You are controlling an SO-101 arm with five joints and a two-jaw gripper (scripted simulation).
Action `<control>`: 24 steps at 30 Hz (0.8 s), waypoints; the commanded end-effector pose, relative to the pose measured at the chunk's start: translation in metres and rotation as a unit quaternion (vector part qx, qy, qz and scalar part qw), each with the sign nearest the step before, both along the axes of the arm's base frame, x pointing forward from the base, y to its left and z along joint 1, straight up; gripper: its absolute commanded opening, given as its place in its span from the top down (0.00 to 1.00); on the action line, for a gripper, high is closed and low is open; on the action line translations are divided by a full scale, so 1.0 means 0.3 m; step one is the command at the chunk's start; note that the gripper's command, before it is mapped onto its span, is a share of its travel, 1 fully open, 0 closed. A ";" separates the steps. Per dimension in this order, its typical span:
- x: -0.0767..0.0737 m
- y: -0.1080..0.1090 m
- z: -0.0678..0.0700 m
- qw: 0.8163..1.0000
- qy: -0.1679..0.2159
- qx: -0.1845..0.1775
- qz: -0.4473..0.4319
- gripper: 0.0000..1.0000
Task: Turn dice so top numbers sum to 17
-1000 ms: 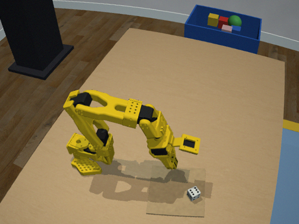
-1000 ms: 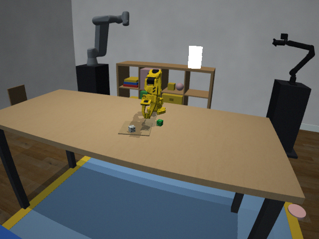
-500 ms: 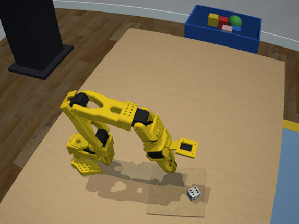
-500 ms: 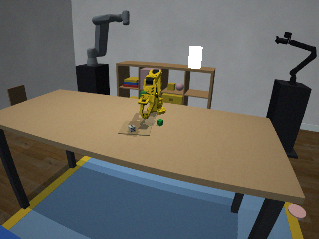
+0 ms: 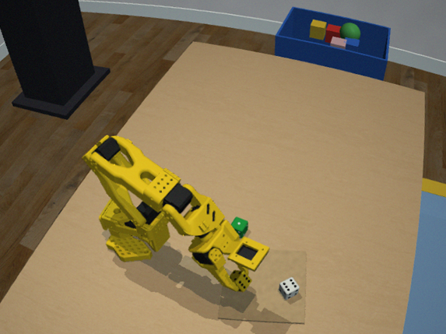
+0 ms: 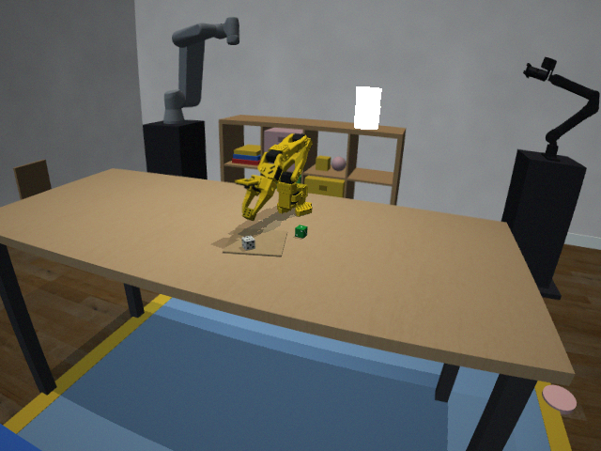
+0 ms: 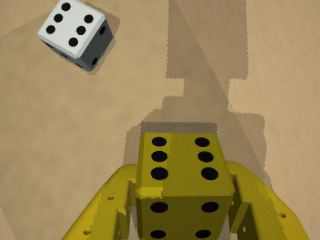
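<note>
My gripper [image 5: 240, 284] [image 6: 247, 213] [image 7: 183, 190] is shut on a yellow die [image 5: 241, 279] [image 7: 182, 174] and holds it a little above the left part of the thin tan mat [image 5: 292, 262] [image 6: 271, 247] [image 7: 80, 134]. In the wrist view the yellow die shows a six-pip face, with a four-pip face below it. A white die [image 5: 288, 288] [image 6: 248, 241] [image 7: 74, 28] lies flat on the mat to the right, a six-pip face up. A green die [image 5: 239, 225] [image 6: 300, 231] lies on the table just off the mat's far edge, one pip up.
The arm's base [image 5: 130, 241] stands on the table [image 5: 294, 154] left of the mat. A blue bin [image 5: 333, 54] with blocks stands on the floor beyond the table's far edge. A black pedestal [image 5: 45, 51] stands far left.
</note>
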State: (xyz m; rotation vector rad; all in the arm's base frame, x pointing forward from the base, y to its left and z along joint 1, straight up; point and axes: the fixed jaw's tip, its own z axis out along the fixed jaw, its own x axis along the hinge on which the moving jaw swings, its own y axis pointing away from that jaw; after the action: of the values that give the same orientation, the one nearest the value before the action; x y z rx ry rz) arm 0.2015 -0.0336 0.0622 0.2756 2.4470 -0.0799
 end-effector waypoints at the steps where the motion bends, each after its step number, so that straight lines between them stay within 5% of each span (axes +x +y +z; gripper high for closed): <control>1: 0.008 -0.066 0.032 0.997 -0.062 -0.021 -0.039 1.00; 24: 0.024 -0.158 0.032 0.989 -0.110 -0.041 -0.094 1.00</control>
State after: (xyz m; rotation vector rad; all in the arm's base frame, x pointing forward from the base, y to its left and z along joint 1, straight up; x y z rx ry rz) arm 0.2031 -0.0705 0.0675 0.4310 2.2466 -0.1891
